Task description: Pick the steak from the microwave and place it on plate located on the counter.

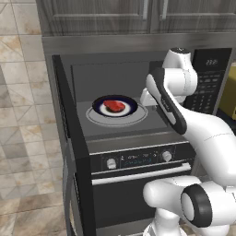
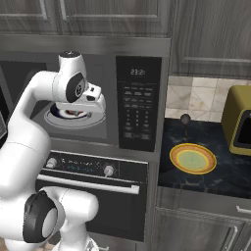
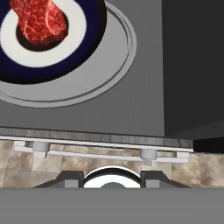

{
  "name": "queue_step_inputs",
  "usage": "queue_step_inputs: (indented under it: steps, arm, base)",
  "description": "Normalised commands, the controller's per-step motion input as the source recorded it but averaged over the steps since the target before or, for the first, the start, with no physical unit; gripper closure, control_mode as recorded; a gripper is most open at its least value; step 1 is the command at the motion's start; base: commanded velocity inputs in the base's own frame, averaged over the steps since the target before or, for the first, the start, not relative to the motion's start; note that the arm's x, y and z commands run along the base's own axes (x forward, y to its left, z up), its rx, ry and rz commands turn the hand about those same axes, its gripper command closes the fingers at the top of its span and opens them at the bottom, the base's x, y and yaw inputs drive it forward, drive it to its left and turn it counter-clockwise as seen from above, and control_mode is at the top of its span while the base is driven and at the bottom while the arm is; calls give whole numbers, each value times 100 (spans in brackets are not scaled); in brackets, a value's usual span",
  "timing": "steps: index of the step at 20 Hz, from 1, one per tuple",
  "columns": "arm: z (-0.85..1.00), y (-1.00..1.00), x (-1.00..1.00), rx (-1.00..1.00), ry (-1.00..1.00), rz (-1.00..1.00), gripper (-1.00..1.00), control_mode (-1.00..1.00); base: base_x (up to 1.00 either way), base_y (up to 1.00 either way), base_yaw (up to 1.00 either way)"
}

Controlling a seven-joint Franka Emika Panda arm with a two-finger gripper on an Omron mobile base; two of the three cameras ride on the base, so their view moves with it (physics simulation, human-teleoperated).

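The steak [image 1: 114,106] lies red on a dark blue plate [image 1: 130,109] with a white centre, on the round glass turntable [image 1: 138,118] inside the open microwave [image 1: 209,87]. In the hand view the steak [image 3: 39,22] is at the upper left, well ahead of my gripper [image 3: 112,181]. The two fingertips [image 3: 70,178] stand apart with nothing between them, so the gripper is open. My hand [image 1: 148,97] hovers at the front right of the microwave cavity, right of the steak. The yellow plate [image 2: 192,158] rests on the dark counter [image 2: 223,174] to the microwave's right.
The microwave door [image 1: 69,120] swings open to the left. An oven with knobs [image 1: 138,159] sits right below the cavity. A yellow appliance [image 2: 238,120] stands at the counter's back right, and a small dark shaker [image 2: 185,119] stands behind the yellow plate.
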Motion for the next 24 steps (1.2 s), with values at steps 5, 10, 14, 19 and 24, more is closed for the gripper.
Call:
queue_step_inputs:
  steps: [5, 10, 14, 19, 24]
  arm:
    - [1, 0, 0, 0, 0, 0, -100, -100]
    - [0, 0, 0, 0, 0, 0, -100, -100]
    - [0, 0, 0, 0, 0, 0, -100, -100]
    - [0, 0, 0, 0, 0, 0, -100, -100]
    - [0, 0, 0, 0, 0, 0, -100, -100]
  base:
    - [0, 0, 0]
    - [0, 0, 0]
    - [0, 0, 0]
    - [0, 0, 0]
    - [0, 0, 0]
